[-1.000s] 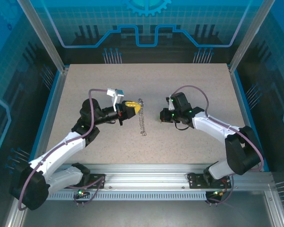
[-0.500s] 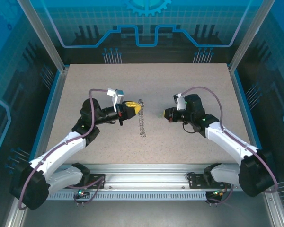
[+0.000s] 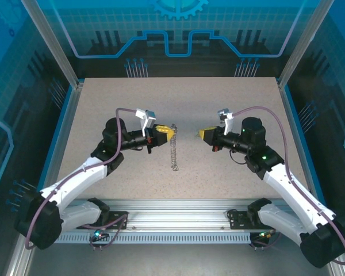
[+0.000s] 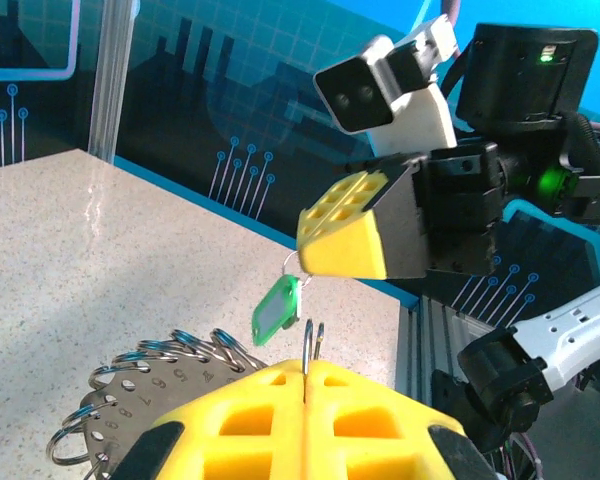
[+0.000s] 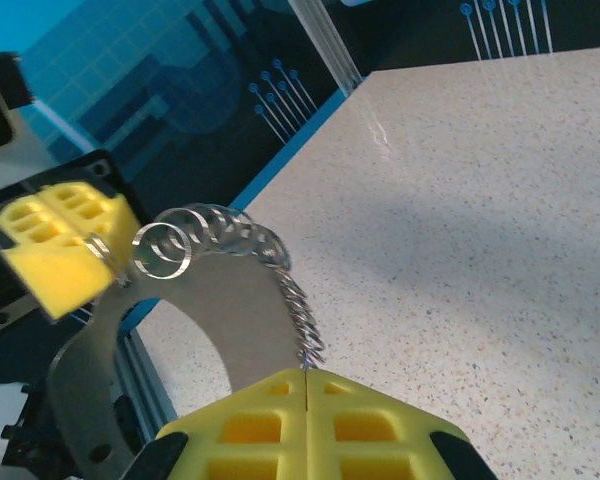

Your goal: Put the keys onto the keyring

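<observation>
In the top view my left gripper (image 3: pixel 167 132) and right gripper (image 3: pixel 202 134) face each other above the table's middle, a small gap apart. The keyring (image 3: pixel 173 150), a chain-like line of silvery rings, hangs down from the left gripper. In the left wrist view my left gripper (image 4: pixel 307 368) is shut on a thin wire ring of the keyring (image 4: pixel 140 385). Just above it the right gripper (image 4: pixel 310 250) pinches a small ring, and the key's green tag (image 4: pixel 277 308) dangles from it. In the right wrist view my right gripper (image 5: pixel 308 375) is shut, and the keyring (image 5: pixel 230 300) curves toward the left gripper (image 5: pixel 110 258).
The speckled table (image 3: pixel 236 98) lies under both grippers. An aluminium rail (image 3: pixel 178 221) carries the arm bases at the near edge. Blue walls and metal posts (image 3: pixel 296 52) close in the sides and back.
My right arm has swung outward and its gripper has lifted off the table, now pointing left at the left gripper. The left gripper has shifted slightly right with the keyring.
</observation>
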Tool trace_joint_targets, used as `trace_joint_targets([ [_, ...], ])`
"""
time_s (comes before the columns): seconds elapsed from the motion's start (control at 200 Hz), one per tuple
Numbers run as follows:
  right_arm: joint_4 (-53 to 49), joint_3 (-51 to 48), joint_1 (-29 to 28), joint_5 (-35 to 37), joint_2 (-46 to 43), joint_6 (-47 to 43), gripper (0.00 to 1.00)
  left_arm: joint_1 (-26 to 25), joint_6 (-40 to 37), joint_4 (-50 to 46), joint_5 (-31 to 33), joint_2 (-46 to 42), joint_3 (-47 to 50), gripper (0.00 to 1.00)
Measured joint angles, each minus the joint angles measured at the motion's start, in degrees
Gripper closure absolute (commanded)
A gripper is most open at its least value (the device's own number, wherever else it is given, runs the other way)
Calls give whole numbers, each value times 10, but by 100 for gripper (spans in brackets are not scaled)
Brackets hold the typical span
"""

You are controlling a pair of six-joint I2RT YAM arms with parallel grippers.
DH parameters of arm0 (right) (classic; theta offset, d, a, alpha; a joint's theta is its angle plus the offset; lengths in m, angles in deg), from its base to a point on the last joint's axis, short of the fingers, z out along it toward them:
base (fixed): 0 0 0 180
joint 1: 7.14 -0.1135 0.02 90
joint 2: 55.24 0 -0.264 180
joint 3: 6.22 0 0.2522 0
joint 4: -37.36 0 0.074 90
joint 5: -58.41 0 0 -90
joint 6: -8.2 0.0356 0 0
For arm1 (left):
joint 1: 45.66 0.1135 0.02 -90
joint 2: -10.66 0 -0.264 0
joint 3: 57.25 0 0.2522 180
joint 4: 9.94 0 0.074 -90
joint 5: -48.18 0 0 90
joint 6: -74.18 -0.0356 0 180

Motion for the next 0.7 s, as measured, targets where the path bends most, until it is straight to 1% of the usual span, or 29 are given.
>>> trace_joint_targets([
  [0.105, -1, 7, -6, -10, 0, -11, 100, -6, -16, -23, 0, 11, -16, 100],
  [0.32, -3, 43, -42, -14, 8, -41, 100, -12, -41, -57, -2, 26, -52, 100],
  [0.7, -7, 63, -79, -7, 29, -68, 100, -16, -56, -86, -4, 30, -61, 100],
])
